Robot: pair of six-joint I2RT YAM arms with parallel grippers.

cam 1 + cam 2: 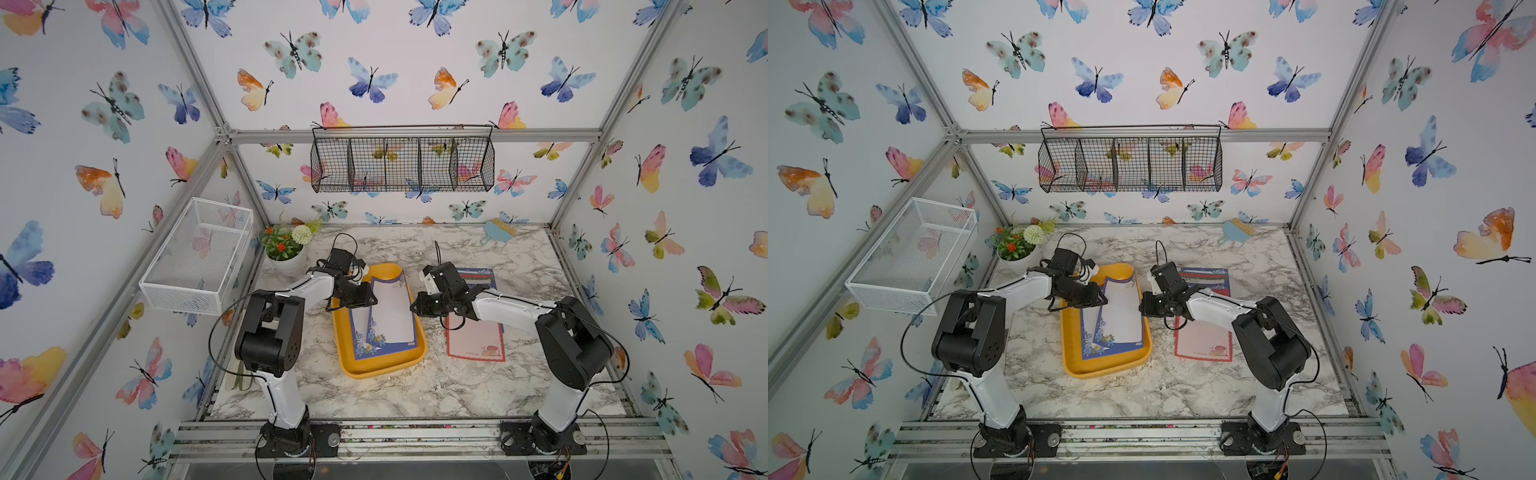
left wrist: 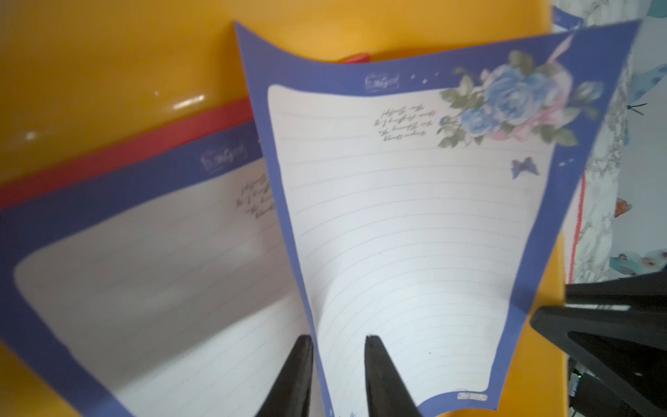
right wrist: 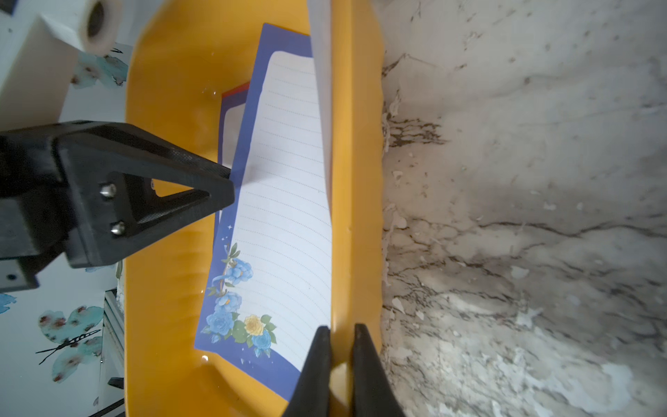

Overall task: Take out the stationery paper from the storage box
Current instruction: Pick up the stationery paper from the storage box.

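So here's what we've got: the storage box (image 1: 380, 368) sits in the middle of the marble table (image 1: 415, 395), and part of the stationery paper (image 1: 392, 311) is inside it. The top sheet (image 2: 397, 234), blue floral border, is bowed up off the pile, and its far end curls up against the box's far wall. Under it lies a second blue sheet (image 1: 359, 338), lying flat, and in the left wrist view a red-edged sheet (image 2: 126, 151) peeks out below that one.

The left gripper (image 2: 337, 337) is at the top sheet's left long side; its jaws stand apart with the sheet's blue edge running between them, close to one finger; it doesn't look clamped down on it.

The right gripper (image 3: 341, 326) is over at the box's right long wall; its fingers are nearly together and straddle the yellow rim, right beside the raised edge of the top sheet. We honestly can't tell whether they're pinching rim, paper or nothing.

Two sheets are already out of the box; a red-bordered sheet (image 1: 476, 338) lies flat on the table just right of it, and a striped sheet (image 1: 484, 278) lies further back, partly under the right arm.
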